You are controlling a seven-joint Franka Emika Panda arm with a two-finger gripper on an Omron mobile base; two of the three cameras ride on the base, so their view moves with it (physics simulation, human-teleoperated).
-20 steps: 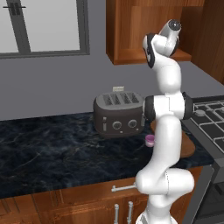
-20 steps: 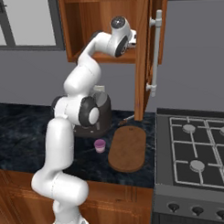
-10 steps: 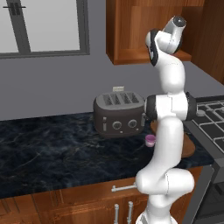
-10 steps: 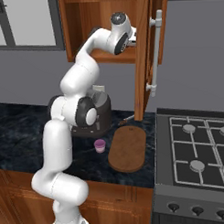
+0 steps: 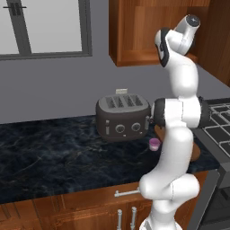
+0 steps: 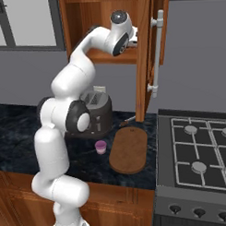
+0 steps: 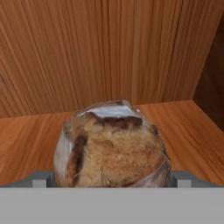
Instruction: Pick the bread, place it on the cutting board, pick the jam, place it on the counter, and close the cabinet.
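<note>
- The toaster (image 5: 123, 117) stands toward the back of the dark stone table (image 5: 54, 155), leaving the front strip free for setting things down.
- A small purple cup sits upright on the table just in front of the toaster's right end, close beside the board.
- The oval cutting board (image 6: 129, 150) lies flat on the table between the cup and the stove (image 6: 199, 151), handle end pointing to the back. Nothing is on it, so it is ready for the bread.
- My arm reaches up and into the open cabinet (image 6: 102, 27), with my end effector (image 6: 133, 36) just above the shelf; the door (image 6: 147, 53) hangs wide open with its grey bar handle (image 6: 155, 51) facing out, which gives me room to reach in.
- In the hand view the bread (image 7: 113, 146) is held up off the wooden cabinet shelf (image 7: 26, 140), right in front of my end effector and centred between the two finger tips (image 7: 38, 180).
- The tips stand apart, one at each flank of the roll, spread wide enough to take it. They touch the crust, so I judge this a hold rather than a grasp about to close.
- The roll is lumpy and rounded, so I expect it could shift as I move it; keeping the squeeze across its widest part seems safest.
- Moving the bread to the board, placing the jam on the counter and shutting the cabinet all remain to do.
</note>
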